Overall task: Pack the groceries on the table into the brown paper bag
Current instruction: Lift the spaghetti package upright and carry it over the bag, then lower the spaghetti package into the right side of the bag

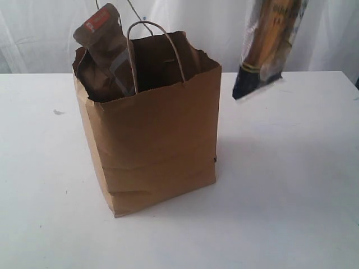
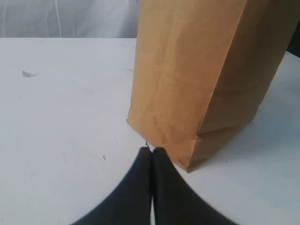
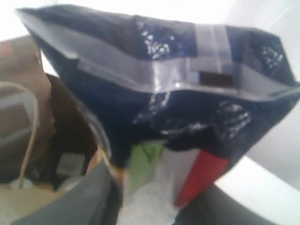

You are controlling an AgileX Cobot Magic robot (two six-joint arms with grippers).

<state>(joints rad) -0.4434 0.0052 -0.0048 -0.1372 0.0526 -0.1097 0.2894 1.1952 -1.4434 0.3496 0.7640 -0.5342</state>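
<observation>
Closest to the lens, the left gripper (image 2: 151, 155) is clenched with nothing between its fingers. It hovers well above the table (image 2: 61, 131), facing the brown paper bag (image 2: 197, 79). In the exterior view, the bag stands upright at mid-table with its mouth open. The dark-brown pouch (image 1: 104, 39) stands inside, its top protruding above the rim at the left rear. The right gripper (image 3: 152, 197) grasps the long orange-navy packet (image 3: 164, 84). The packet hangs in the air to the right of the bag, clear of bag and table.
</observation>
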